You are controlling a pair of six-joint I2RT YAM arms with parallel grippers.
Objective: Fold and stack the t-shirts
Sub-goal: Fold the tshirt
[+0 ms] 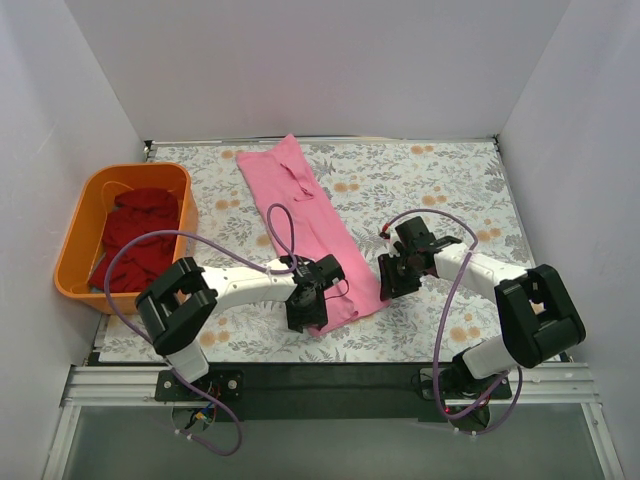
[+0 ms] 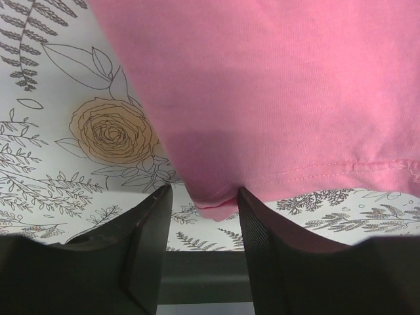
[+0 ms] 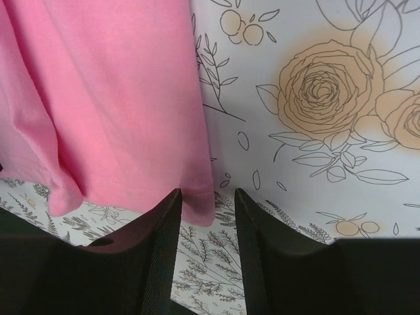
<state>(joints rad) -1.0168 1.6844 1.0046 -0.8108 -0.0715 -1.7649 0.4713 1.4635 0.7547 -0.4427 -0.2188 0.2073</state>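
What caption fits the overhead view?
Left pincer and right pincer open at near corners of the pink t-shirt; dark red t-shirts lie in the orange basket.

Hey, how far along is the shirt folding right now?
Early on. The pink shirt lies as a long narrow strip on the table, so a lengthwise fold looks done. In hand: the left end effector and right end effector sit open at its near hem corners, not yet gripping. Remaining: folding it shorter, then the dark red shirts in the orange basket; no stack yet.
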